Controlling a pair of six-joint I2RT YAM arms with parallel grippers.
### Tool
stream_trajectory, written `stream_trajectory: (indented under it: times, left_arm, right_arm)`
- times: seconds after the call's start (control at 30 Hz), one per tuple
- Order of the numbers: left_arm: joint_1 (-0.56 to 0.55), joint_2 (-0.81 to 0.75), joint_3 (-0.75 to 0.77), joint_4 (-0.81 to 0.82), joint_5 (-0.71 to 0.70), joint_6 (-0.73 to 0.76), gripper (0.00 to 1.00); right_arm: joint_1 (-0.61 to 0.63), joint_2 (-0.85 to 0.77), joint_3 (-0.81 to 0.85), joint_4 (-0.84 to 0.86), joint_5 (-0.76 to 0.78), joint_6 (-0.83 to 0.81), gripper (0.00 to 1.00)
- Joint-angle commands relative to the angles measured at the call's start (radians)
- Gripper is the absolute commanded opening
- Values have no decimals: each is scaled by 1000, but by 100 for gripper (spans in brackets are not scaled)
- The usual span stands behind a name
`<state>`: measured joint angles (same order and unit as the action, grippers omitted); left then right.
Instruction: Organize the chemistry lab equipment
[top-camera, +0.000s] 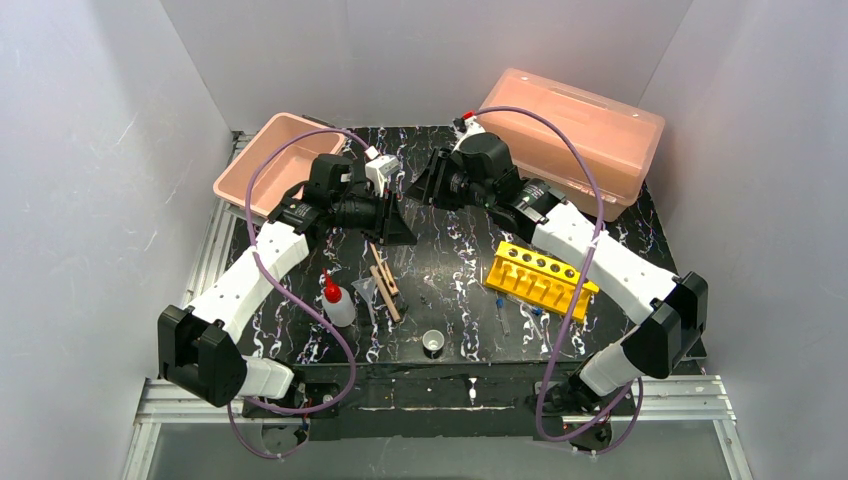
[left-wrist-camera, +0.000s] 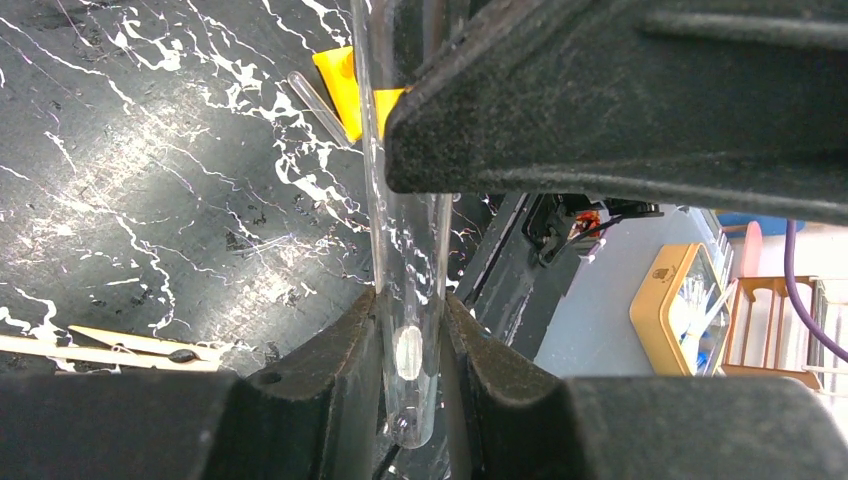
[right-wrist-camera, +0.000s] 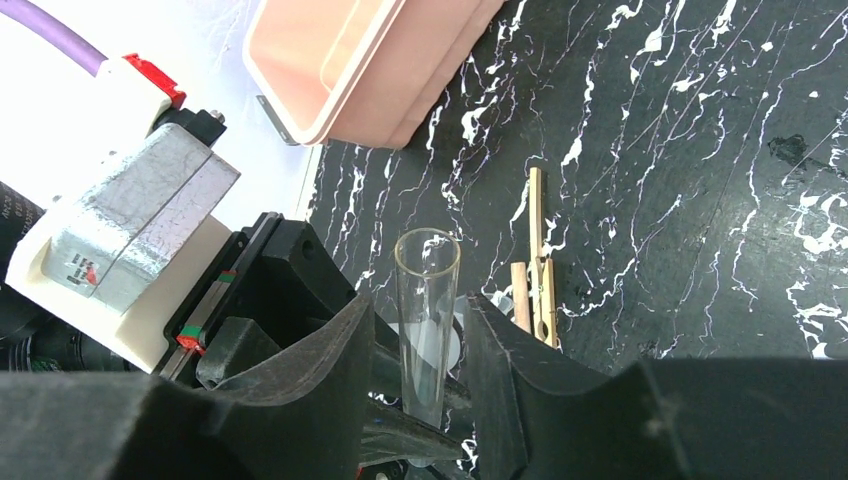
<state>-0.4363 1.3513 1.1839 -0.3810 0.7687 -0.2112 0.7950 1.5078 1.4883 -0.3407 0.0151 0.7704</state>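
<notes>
- Clear tube (right-wrist-camera: 425, 330) hangs in the air over the middle rear of the table, between the two arms. Its mouth is open and shows no cap.
- The left gripper (left-wrist-camera: 410, 300) is clamped on it near the rounded bottom.
- The right gripper (right-wrist-camera: 420, 300) stands narrowly parted around the upper part, with a sliver of gap on each side, so it seems not yet to grip.
- The step looks like a handover from left to right. The right jaws should close gently and squarely on the glass below the mouth, and the left should release only once that hold is firm.
- The yellow rack (top-camera: 540, 275) sits at the front right. Its holes look dark and no tube stands in them. Loose tubes (top-camera: 503, 318) lie just beside its near edge.
- The pink lidded box (top-camera: 575, 135) at the rear right is shut, so its contents are hidden. An open pink tray (top-camera: 270, 160) stands at the rear left.
- The tiny white cup (top-camera: 433, 342) sits mouth up near the front. Its contents cannot be told.
</notes>
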Motion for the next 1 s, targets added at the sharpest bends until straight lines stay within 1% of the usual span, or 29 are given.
stream_trajectory:
  times: [0.0,0.17,0.33,0.4,0.43,0.5,0.57,0.63,0.67,0.7,0.73,0.77,0.83,0.9,0.97]
  left_arm:
    - [-2,-43,21,-2,34,-1,16]
    - [-3,-47,27,-6,41,2,15]
    - [-2,-52,37,-16,48,5,15]
    - [-2,-52,41,-19,53,6,17]
    - [-2,-52,43,-22,54,6,20]
    - [-2,-54,48,-28,44,6,31]
    - [-2,-54,54,-39,25,12,47]
    - [-2,-54,67,-58,9,23,60]
    - [-2,-53,74,-66,0,24,71]
    - [-2,-52,85,-78,-5,27,86]
    - [-1,-50,102,-96,-7,35,96]
    - [-1,-47,121,-122,-8,48,100]
    - [-1,-31,167,-194,-12,84,99]
    - [8,-8,220,-280,-12,125,99]
    - [27,2,246,-333,-11,152,99]
  right_arm:
    - [13,-3,27,45,-8,-4,44]
    - [26,14,28,49,-9,2,39]
    - [30,16,23,56,-8,-2,25]
    - [30,11,24,58,-8,-10,19]
    - [30,6,25,59,-8,-17,15]
    - [30,-7,31,53,-4,-35,7]
    - [30,-21,39,39,8,-56,4]
    - [30,-39,38,23,27,-82,3]
    - [30,-53,34,13,41,-97,2]
    - [30,-68,28,2,57,-114,2]
    - [30,-85,20,-12,80,-133,2]
    - [30,-106,10,-29,116,-163,1]
    - [30,-162,-24,-61,188,-210,1]
    - [30,-239,-91,-64,272,-259,1]
    - [30,-322,-156,-63,369,-300,1]
